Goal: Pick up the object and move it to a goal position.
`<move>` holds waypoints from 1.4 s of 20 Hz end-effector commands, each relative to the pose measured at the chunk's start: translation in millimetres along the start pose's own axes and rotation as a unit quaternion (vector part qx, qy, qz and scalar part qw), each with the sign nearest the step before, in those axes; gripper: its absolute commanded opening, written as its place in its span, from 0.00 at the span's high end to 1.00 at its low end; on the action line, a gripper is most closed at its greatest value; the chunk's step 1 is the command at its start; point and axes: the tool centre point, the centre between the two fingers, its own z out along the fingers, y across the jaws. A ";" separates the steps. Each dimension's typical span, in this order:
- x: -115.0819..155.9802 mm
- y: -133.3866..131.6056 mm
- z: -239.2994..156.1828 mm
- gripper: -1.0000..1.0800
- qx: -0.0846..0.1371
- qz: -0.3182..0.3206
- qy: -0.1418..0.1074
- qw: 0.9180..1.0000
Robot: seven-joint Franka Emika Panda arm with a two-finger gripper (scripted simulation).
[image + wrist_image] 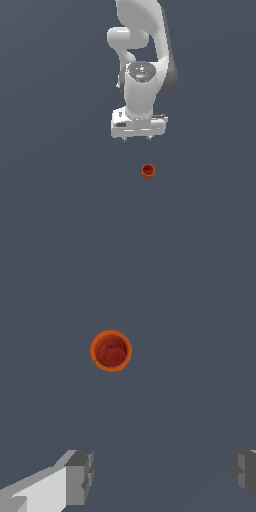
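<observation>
Right up close in the wrist view, the tool [160, 476] shows its two grey fingertips [80, 476] spread wide apart, nothing between them but bare surface [200, 331]. One finger is cut off by the frame edge, so only a sliver of it shows. Beyond the fingers sits the little orange-red cup [111, 350], upright, its round mouth facing the camera with a darker red hollow inside. It lies ahead of the fingertips and off toward the fuller-seen finger, not in the gap.

Over to the exterior view: the cup [148, 171] sits alone on the dark surface, well apart from the tool [137, 138], which hangs above it on the white Panda arm [142, 75]. The cup lies below the tool in this picture and slightly toward the exterior view's right. So my read is that the tool needs to shift across over the cup, then drop. The cup is round, so no long axis to line up with. No goal marker shows anywhere, and the fingertips are tiny nubs in this view.
</observation>
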 end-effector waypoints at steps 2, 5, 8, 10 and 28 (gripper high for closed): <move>3.7 -0.9 2.2 0.04 0.000 -0.006 -0.001 1.000; 10.0 -3.8 5.9 0.04 -0.001 -0.018 -0.001 1.000; 18.7 -7.2 11.3 0.04 -0.002 -0.034 -0.002 0.999; 25.8 -10.2 15.9 0.04 -0.002 -0.047 -0.003 0.999; 87.7 -41.0 72.7 0.04 -0.006 -0.176 -0.009 0.984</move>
